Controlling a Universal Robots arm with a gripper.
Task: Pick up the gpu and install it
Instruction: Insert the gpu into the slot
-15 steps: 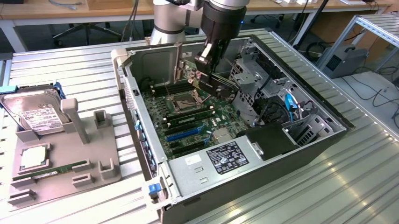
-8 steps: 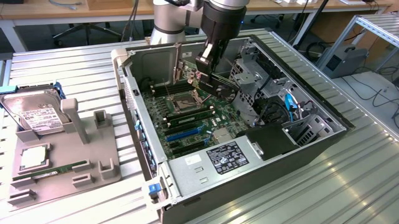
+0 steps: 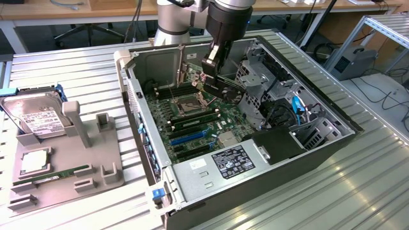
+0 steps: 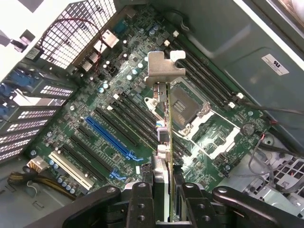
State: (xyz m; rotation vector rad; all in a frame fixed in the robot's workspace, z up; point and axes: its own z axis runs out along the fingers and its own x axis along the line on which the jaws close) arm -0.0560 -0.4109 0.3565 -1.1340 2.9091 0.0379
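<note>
A Universal Robots arm reached down into an open desktop computer case (image 3: 307, 153) lying on its side on a ribbed metal surface (image 3: 76, 72). Its hand (image 4: 164, 192) was closed narrowly on the gpu (image 4: 166, 118), gripping the thin card by its two flat faces. In the wrist view the card appeared edge-on, like a blade, with its silver bracket (image 4: 164, 71) at the far end. The card hung above the green motherboard (image 4: 118, 109), close to the CPU socket (image 4: 187, 107) and apart from the long blue expansion slot (image 4: 107, 137). No edge of it looked seated in any slot.

Beside the case, a grey holder (image 3: 64, 163) carried a hard drive (image 3: 35, 115) and a green RAM stick (image 3: 61, 173).

The pick-up appeared done and the card brought inside the case. Aligning it and pressing it into a slot seemingly remained.
</note>
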